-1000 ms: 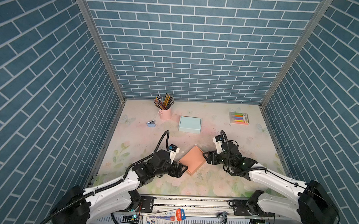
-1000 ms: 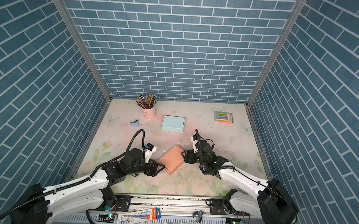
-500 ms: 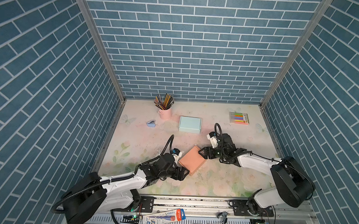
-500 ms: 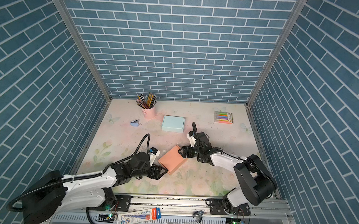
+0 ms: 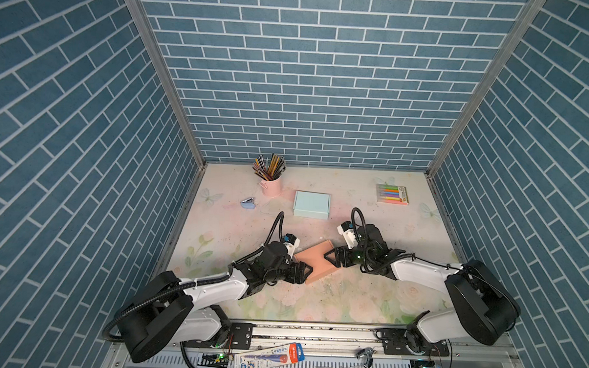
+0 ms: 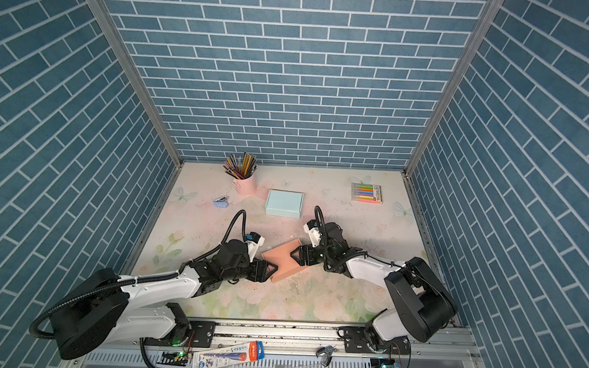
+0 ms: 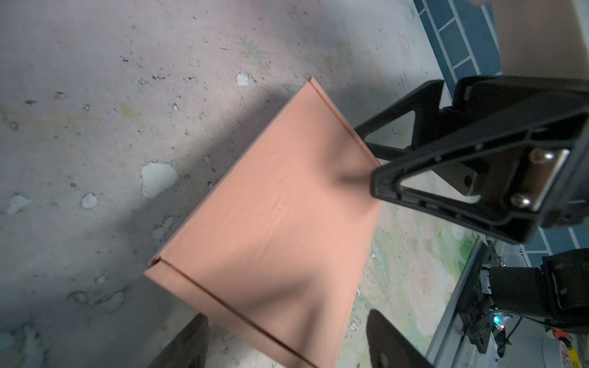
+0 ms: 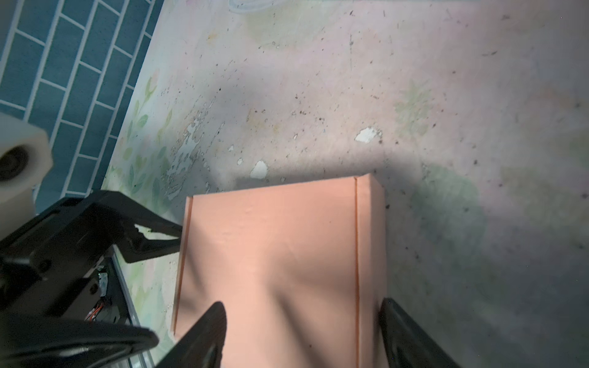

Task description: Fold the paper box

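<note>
Closer in than a second ago, our left hand (image 5: 307, 275) and right hand (image 5: 330, 260) flank the peach box (image 5: 317, 262), both spread. Wrist views alone show its lid seams (image 7: 229, 307). Its long axis runs near-left to far-right.

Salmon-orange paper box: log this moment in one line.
salmon-orange paper box: closed, flat | left gripper: open, at near-left edge | right gripper: open, at right edge

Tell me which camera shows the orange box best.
Left wrist view: the orange box lies mid-view, seams clear. The right wrist view crops the box; in both top views it is small.
</note>
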Robot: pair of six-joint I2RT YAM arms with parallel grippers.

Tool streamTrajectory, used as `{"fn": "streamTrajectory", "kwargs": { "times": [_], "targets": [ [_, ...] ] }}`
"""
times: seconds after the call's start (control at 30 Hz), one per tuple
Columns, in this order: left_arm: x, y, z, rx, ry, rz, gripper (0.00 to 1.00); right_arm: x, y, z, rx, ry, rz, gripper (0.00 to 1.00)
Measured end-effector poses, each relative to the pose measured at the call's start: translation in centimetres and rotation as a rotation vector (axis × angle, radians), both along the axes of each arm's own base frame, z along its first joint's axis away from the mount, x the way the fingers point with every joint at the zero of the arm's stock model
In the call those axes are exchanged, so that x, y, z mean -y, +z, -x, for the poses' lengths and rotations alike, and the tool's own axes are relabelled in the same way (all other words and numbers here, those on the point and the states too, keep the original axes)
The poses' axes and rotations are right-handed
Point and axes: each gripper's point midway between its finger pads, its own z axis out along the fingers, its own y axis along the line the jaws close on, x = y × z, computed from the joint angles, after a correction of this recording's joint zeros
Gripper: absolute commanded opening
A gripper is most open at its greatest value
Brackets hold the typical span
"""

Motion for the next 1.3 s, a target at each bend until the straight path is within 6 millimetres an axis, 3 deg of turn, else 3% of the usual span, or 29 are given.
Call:
{"fn": "streamTrajectory", "kwargs": {
  "times": [0.23,0.5,0.67,0.8,0.97,1.07,1.3],
  "targets": [
    [-0.6,0.1,-1.6,0.008,0.027,-0.013,0.78,-0.1,0.1,2.4,-0.006,0.009,0.001,0.76],
    [-1.0,-0.2,-2.1,0.002,0.035,-0.016,0.78,-0.3,-0.5,3.3,-0.029,-0.005,-0.021,0.76],
    [-1.4,-0.1,-2.5,0.011,0.046,-0.022,0.88,-0.2,-0.5,3.6,-0.040,-0.021,-0.027,0.87],
    [-2.6,0.4,-3.3,0.044,0.098,-0.061,0.88,0.5,1.0,2.9,0.018,-0.067,-0.026,0.89],
    [-6.0,2.5,-5.3,0.144,0.249,-0.148,0.88,2.8,2.7,1.3,0.113,-0.170,0.045,0.91],
    [-8.5,4.3,-6.4,0.228,0.353,-0.203,0.88,5.2,4.3,-0.6,0.199,-0.260,0.071,0.93],
    [-15.2,9.1,-8.4,0.425,0.645,-0.305,0.88,11.2,10.2,-4.3,0.456,-0.490,0.061,0.97]
  ]
}}
